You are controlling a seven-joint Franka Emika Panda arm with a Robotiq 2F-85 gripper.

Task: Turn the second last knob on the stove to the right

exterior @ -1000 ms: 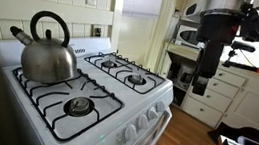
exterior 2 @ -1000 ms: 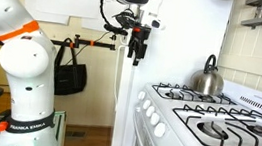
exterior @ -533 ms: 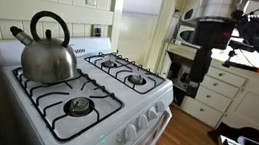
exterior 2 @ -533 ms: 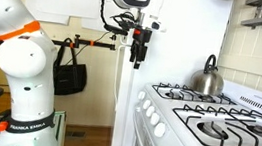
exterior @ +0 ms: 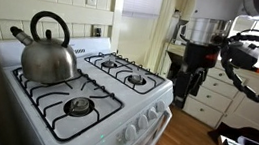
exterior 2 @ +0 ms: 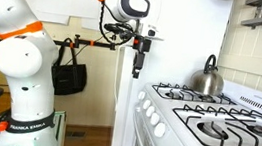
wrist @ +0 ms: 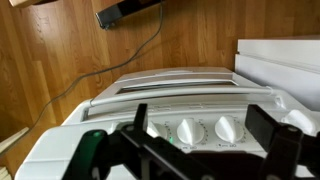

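Observation:
The white stove [exterior: 98, 79] has four burners with black grates and a row of small white front knobs [exterior: 147, 118]; both exterior views show it [exterior 2: 205, 127], with the knobs [exterior 2: 148, 112] along its front panel. My gripper [exterior: 190, 87] hangs in the air in front of the stove, above knob height and apart from it; it also shows in an exterior view [exterior 2: 139, 68]. In the wrist view the open fingers [wrist: 200, 120] frame the knob panel from a distance, with three knobs [wrist: 187, 131] [wrist: 229, 129] between them. The gripper holds nothing.
A steel kettle [exterior: 47, 54] stands on a back burner and also shows in an exterior view [exterior 2: 208, 80]. White cabinet drawers [exterior: 217, 94] stand behind the arm. The oven door handle [wrist: 180, 88] and wood floor [wrist: 60, 70] lie below. A black bag [exterior 2: 70, 76] hangs nearby.
The arm has come down and moved closer to the stove front. The gripper has stayed open.

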